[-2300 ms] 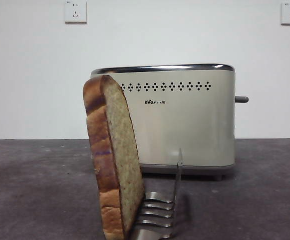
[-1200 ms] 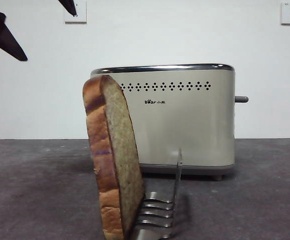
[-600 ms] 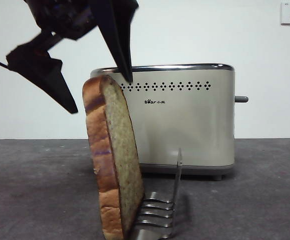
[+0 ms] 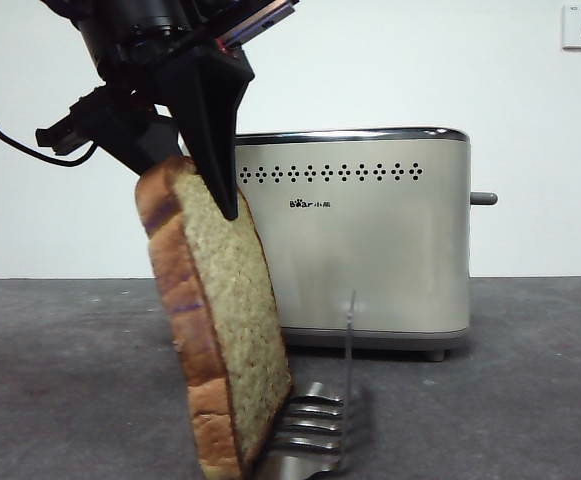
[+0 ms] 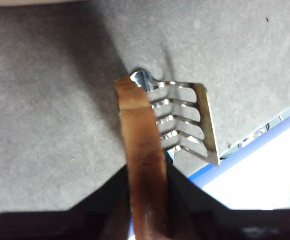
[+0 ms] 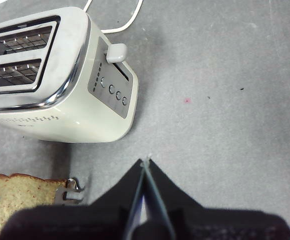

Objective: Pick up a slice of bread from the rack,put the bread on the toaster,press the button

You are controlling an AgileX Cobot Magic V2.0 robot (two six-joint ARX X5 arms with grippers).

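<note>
**Left gripper now clamped on bread**

The left gripper (image 4: 185, 185), above the slice half a second ago, has come down and closed on the slice of bread's (image 4: 220, 320) top crust. The slice leans further over, foot in the rack (image 4: 315, 430). The right gripper (image 6: 145, 165) waits with jaws together, empty.

The rack (image 4: 315, 430) and slice of bread (image 4: 215, 330) run off the front view's lower edge.

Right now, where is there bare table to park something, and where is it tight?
Bare table lies on the toaster's button side, and left of the bread in the front view. It is crowded at the rack, where the left gripper pinches the bread close in front of the toaster.
</note>
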